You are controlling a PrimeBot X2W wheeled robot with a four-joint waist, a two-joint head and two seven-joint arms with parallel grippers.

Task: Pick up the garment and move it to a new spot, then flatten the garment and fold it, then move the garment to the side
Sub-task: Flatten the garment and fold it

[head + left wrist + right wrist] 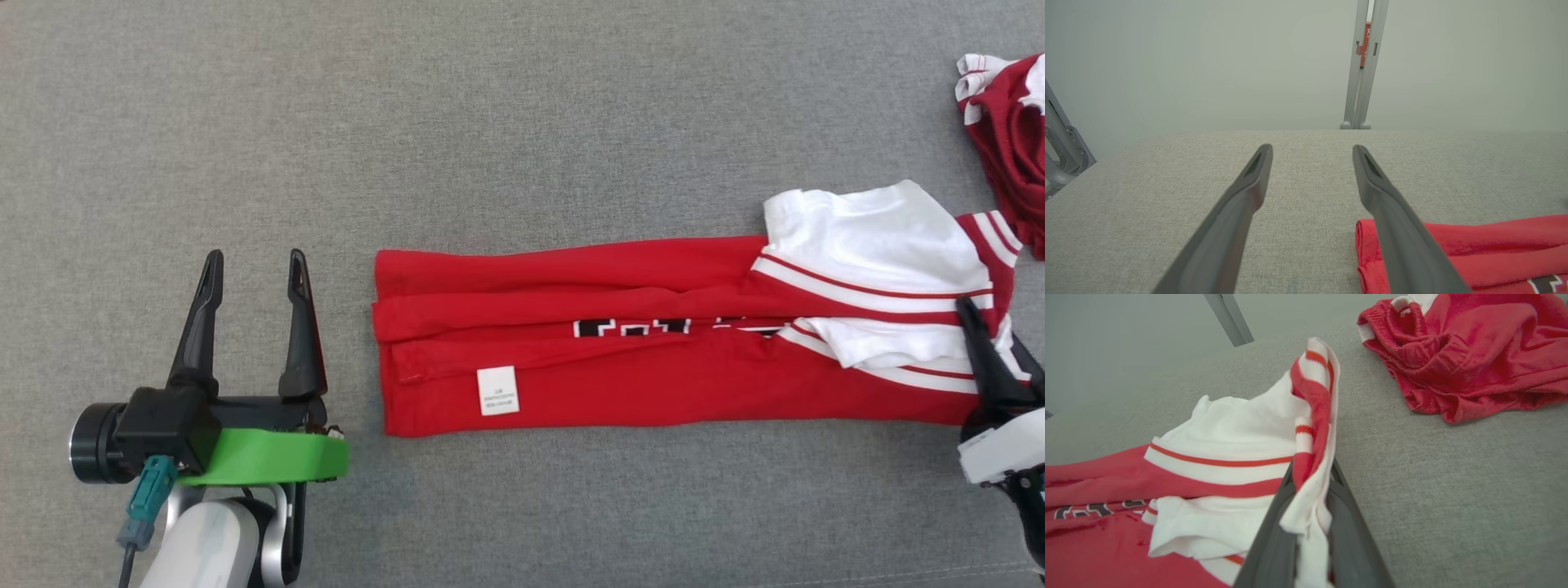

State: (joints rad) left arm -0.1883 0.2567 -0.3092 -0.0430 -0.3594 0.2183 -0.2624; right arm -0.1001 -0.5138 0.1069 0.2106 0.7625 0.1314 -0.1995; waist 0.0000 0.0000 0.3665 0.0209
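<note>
On the surface (490, 122), a heap (1012, 139) lies behind-right of the garment (653, 384).

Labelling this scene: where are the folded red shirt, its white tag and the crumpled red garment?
folded red shirt (653, 392): head view, lower red panel.
white tag (498, 390): head view, middle of the tag.
crumpled red garment (1474, 355): right wrist view, bunched red middle.

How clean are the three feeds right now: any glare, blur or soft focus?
Head view: soft, even light, no glare, folded shirt sharp, its label print too small to read. Left wrist view: left gripper goes soft toward the lens. Right wrist view: cloth pinched in the right gripper blurs at the bottom edge; crumpled red garment crisp.
</note>
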